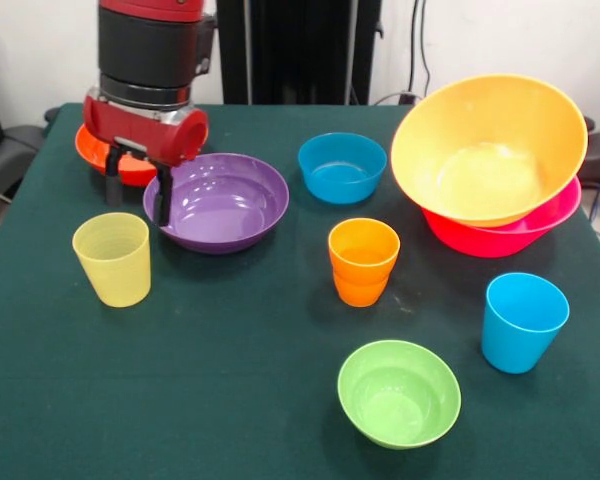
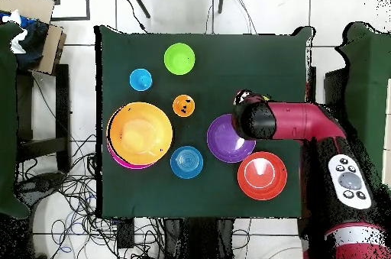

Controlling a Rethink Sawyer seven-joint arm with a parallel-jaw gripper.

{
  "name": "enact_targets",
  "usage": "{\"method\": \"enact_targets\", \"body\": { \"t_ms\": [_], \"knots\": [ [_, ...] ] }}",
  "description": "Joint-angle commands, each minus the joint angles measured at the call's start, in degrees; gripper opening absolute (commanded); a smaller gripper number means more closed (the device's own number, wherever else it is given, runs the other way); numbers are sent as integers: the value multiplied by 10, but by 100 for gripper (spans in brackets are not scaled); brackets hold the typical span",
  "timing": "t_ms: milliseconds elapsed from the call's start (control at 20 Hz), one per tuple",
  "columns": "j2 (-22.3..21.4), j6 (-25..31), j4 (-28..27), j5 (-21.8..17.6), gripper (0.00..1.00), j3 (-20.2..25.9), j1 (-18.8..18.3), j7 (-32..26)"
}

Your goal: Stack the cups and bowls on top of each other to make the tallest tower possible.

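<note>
My gripper (image 1: 138, 190) is open at the far left. One black finger (image 1: 163, 197) is at the left rim of the purple bowl (image 1: 220, 202) and the other is outside it. The red-orange bowl (image 1: 92, 150) lies behind the gripper. The pale yellow-green ribbed cup (image 1: 112, 258) stands upright just in front of it. The large orange bowl (image 1: 490, 145) sits tilted inside the hot pink bowl (image 1: 515, 235) at the right. The small blue bowl (image 1: 342, 166), orange cup (image 1: 363, 260), sky blue cup (image 1: 522, 320) and lime green bowl (image 1: 398, 392) stand apart. No separate yellow cup shows.
Everything rests on a dark green tablecloth (image 1: 230, 400). In the overhead view my red arm (image 2: 305, 126) reaches in from the right over the purple bowl (image 2: 223, 141), beside the red-orange bowl (image 2: 262, 175). Cables and chairs surround the table.
</note>
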Motion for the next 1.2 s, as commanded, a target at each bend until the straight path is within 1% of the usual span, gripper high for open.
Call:
{"method": "enact_targets", "body": {
  "t_ms": [50,300,500,800,1200],
  "knots": [
    [37,76,-19,-50,100,70,-20,-191],
    [40,78,-22,-49,100,70,-21,-188],
    [33,74,-11,-47,100,63,-12,-172],
    [24,75,-4,-45,100,59,-3,-164],
    [23,71,-5,-46,100,48,12,-145]
  ]
}}
